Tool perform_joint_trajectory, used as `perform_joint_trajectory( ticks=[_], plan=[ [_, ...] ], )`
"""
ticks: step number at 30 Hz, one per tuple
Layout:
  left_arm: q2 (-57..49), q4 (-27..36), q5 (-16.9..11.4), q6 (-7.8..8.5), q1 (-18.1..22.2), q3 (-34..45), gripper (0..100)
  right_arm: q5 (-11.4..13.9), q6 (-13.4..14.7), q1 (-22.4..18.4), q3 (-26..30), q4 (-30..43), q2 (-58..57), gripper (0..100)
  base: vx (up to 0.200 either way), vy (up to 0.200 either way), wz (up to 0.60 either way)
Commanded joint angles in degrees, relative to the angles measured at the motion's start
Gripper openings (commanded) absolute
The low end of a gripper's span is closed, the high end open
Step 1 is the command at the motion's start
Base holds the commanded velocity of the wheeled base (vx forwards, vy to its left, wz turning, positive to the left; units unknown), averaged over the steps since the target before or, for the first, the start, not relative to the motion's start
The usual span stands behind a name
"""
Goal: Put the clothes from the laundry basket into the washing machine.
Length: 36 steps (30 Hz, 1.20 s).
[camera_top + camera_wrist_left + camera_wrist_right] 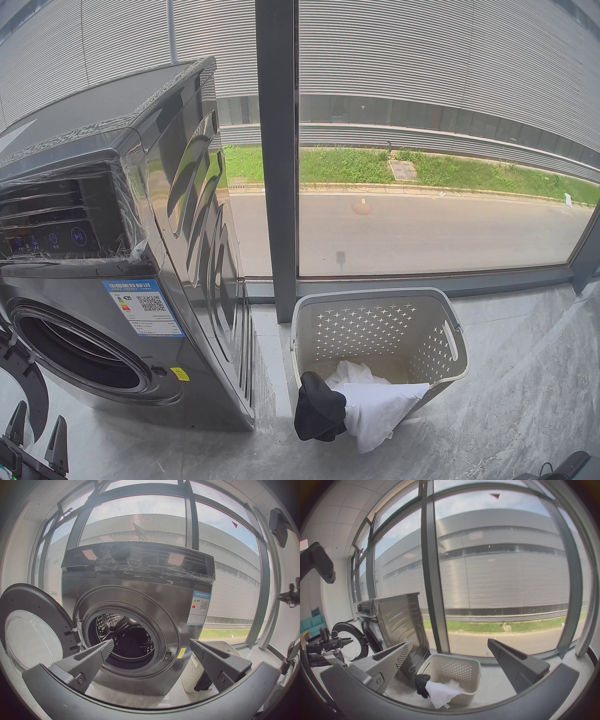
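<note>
my left hand (151, 645) hangs low in front of the dark grey front-loading washing machine (156, 250). its two black ridged fingers (103, 648) are spread wide apart with nothing between them. the machine's round door (28, 630) stands swung fully open to one side, and the steel drum (125, 636) behind it is exposed. something dark lies in the shadow low in the drum, but i cannot tell what it is. clear plastic film covers the control panel (156, 561) along the top of the machine.

my right hand (448, 645) is held farther back, facing the cream perforated plastic laundry basket (381, 331), and it too is wide open and empty. the basket stands on the pale marbled floor (531, 400) just beside the machine's right flank, in front of the tall window (437, 206) and its grey post (278, 156).

the clothes are in the basket. a white cloth (375, 409) lies crumpled inside and spills over the near rim. a black garment (319, 406) hangs over the same rim at the corner nearest the machine, touching the white one. both hands are well apart from the basket.
</note>
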Motion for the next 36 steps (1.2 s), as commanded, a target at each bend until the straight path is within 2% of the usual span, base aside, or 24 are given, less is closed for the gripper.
perform_joint_trajectory(
  ticks=[1, 7, 10, 13, 18, 23, 27, 32, 36],
  plan=[
    [-0.8, 0.0, 0.0, -0.03, 0.0, 0.4, 100, 10.4, -2.4, 9.4, -6.7, -2.3, 43.2, 100, 0.0, 0.0, 0.0],
    [-0.8, 0.1, 0.0, -0.03, 0.0, 0.4, 100, 10.6, -2.8, 9.6, -6.2, -7.4, 62.6, 100, 0.0, 0.0, 0.0],
    [-0.8, 0.1, 0.0, -0.12, 0.0, 0.4, 100, 9.8, -2.7, 9.6, -6.3, -9.4, 68.4, 100, 0.0, 0.0, 0.0],
    [-0.8, 0.0, 0.1, -0.21, 0.0, 0.4, 100, 7.4, -2.4, 9.5, -6.6, -12.5, 75.1, 100, 0.0, 0.0, 0.0],
    [-0.8, 0.0, 0.1, -0.21, 0.0, 0.4, 100, 7.8, -2.7, 10.1, -6.1, -15.2, 78.8, 100, 0.0, 0.0, 0.0],
    [-0.8, 0.0, 0.1, -0.3, 0.0, 0.4, 100, 10.2, -2.9, 12.4, -4.6, -15.6, 81.3, 100, 0.0, 0.0, 0.0],
    [-0.8, 0.0, 0.1, -0.3, 0.0, 0.4, 100, 10.0, -2.8, 14.4, -1.9, -19.7, 84.0, 100, 0.0, 0.0, 0.0],
    [-0.8, 0.0, 0.2, -0.3, 0.0, 0.4, 100, 9.7, -2.3, 15.0, -2.7, -24.6, 88.6, 100, 0.0, 0.0, 0.0],
    [-0.8, 0.0, 0.2, -0.3, 0.0, 0.4, 100, 9.6, -2.5, 15.8, -2.7, -24.8, 89.2, 100, 0.0, 0.0, 0.0]
  ],
)
